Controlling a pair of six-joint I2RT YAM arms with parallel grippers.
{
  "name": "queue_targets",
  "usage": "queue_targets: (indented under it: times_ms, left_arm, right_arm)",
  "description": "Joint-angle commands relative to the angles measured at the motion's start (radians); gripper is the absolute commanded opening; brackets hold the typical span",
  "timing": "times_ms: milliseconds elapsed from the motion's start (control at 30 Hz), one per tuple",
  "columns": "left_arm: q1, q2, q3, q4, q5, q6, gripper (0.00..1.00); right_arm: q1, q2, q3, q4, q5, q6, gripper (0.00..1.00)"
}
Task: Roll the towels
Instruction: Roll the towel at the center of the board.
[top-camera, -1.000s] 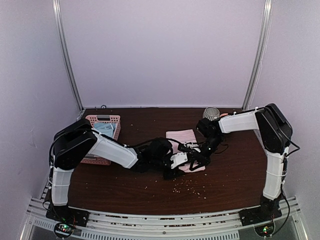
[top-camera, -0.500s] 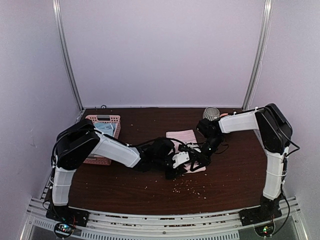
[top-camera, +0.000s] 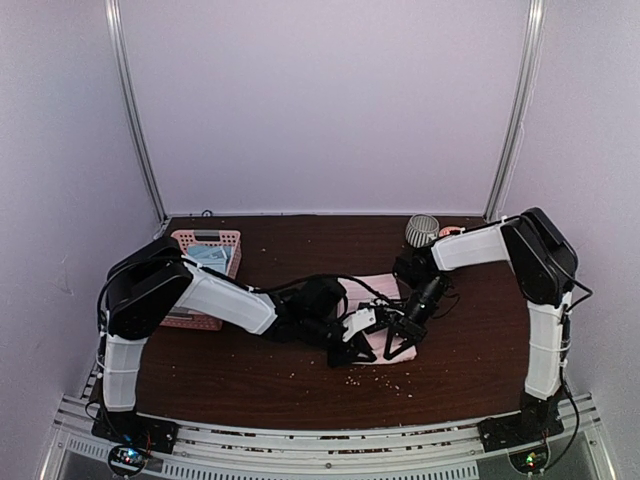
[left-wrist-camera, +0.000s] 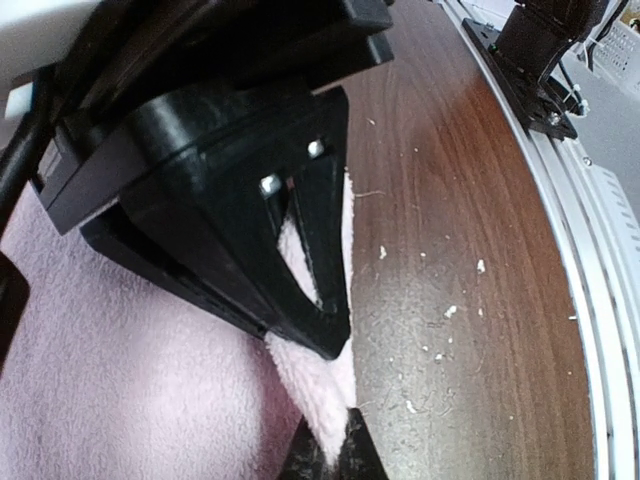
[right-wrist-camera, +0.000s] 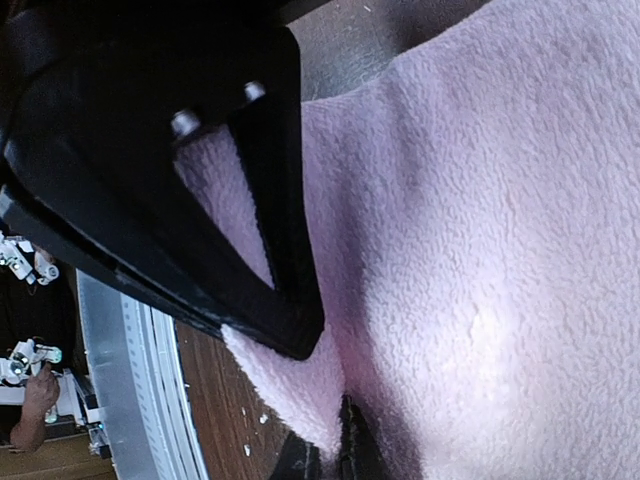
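Both claws pinched tight on the pink towel (right-wrist-camera: 480, 200), dead centre of the table (top-camera: 470, 350)!
Dark wood top speckled with pale crumbs, pale lilac walls all round. The left gripper (top-camera: 352, 354) stretches in low from 9 o'clock, the right gripper (top-camera: 396, 350) folds down from 2 o'clock, each nipping the towel's 6 o'clock edge. Pink basket (top-camera: 205, 262) at 10, striped mug (top-camera: 422, 229) at 1.

One pink towel (right-wrist-camera: 480, 220), one basket (top-camera: 180, 238), one mug (top-camera: 421, 230)
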Motion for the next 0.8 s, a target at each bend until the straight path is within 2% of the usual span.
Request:
queue_targets:
  times_ms: [0,300,500,633,767]
  left_arm:
    - [0.021,0.017,0.005,-0.087,0.099,-0.086,0.0]
    - [0.025,0.016,-0.014,-0.138,0.012,-0.089,0.0]
    - [0.03,-0.077,-0.115,-0.15,-0.12,-0.1,0.18]
    - [0.019,-0.217,-0.212,-0.128,-0.259,-0.097,0.33]
    - [-0.082,-0.317,-0.256,-0.121,-0.449,0.064,0.41]
  right_arm:
    - [-0.013,0.057,-0.001,-0.058,0.054,0.019,0.03]
    - [-0.014,0.144,0.048,-0.018,0.098,0.186,0.01]
    - [-0.013,0.192,0.052,-0.022,0.108,0.218,0.01]
    - [-0.013,0.209,0.056,-0.024,0.109,0.224,0.01]
    - [-0.013,0.22,0.074,-0.026,0.11,0.234,0.01]
